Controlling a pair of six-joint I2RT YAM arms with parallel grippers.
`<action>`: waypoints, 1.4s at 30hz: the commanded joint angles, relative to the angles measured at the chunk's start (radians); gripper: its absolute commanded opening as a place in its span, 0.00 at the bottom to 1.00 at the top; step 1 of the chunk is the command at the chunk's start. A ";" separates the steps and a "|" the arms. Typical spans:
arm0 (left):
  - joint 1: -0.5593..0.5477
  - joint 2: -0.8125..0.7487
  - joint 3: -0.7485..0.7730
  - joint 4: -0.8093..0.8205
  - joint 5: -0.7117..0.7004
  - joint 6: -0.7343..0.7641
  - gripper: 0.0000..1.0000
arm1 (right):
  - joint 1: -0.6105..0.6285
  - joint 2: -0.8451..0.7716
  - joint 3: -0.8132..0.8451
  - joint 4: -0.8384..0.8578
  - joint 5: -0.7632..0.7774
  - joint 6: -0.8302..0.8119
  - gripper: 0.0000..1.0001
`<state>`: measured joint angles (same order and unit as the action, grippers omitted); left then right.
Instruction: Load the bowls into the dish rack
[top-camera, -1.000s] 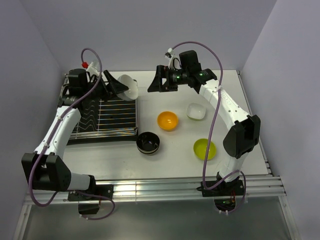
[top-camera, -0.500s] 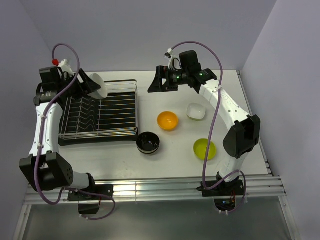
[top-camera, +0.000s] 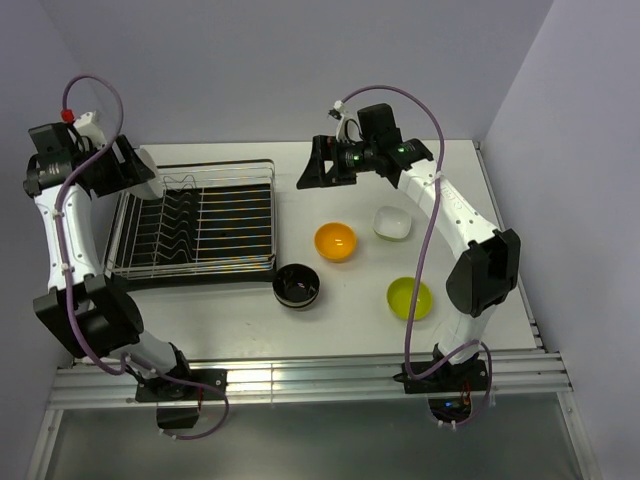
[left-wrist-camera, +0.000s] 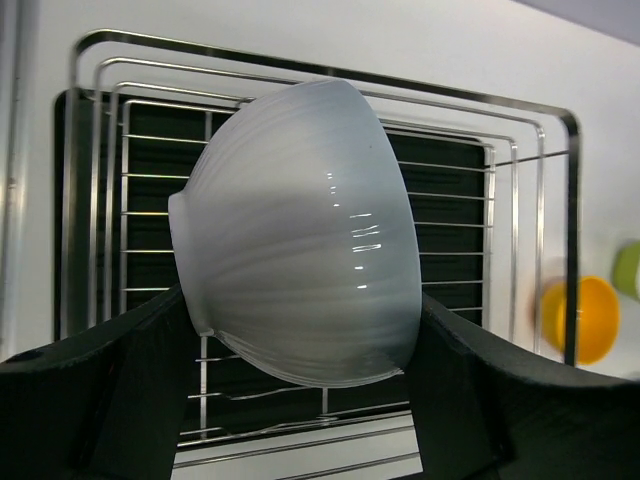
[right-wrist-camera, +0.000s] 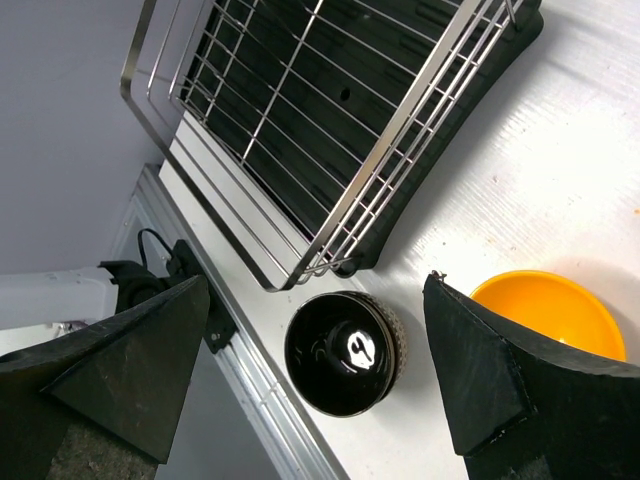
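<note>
Left wrist: left gripper grasping white bowl, frame centre, dish rack behind. Right gripper spread wide, empty.

— Where's the left arm?
— High over the table's far-left corner, with the left gripper clamped on a white bowl.
— And the right arm?
— Stretched toward the far edge. The right gripper is spread wide and holds nothing.

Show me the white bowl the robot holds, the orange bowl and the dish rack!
white bowl (left-wrist-camera: 300, 250), left wrist view, its curved outside.
orange bowl (top-camera: 335, 241), top view, middle of its inside.
dish rack (top-camera: 230, 215), top view, bare wire grid.
</note>
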<state>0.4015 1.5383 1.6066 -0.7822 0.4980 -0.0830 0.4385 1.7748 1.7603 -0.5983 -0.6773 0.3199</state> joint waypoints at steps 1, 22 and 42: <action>0.008 0.022 0.081 0.014 -0.042 0.116 0.00 | 0.003 -0.038 -0.001 0.000 -0.005 -0.019 0.95; -0.010 0.120 0.127 0.034 -0.279 0.310 0.00 | 0.005 -0.021 -0.002 -0.011 -0.001 -0.033 0.95; -0.125 0.131 -0.006 0.132 -0.486 0.470 0.00 | 0.005 -0.008 0.011 -0.023 0.001 -0.039 0.95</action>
<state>0.2852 1.6867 1.6104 -0.7357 0.0566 0.3450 0.4385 1.7748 1.7580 -0.6216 -0.6765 0.2939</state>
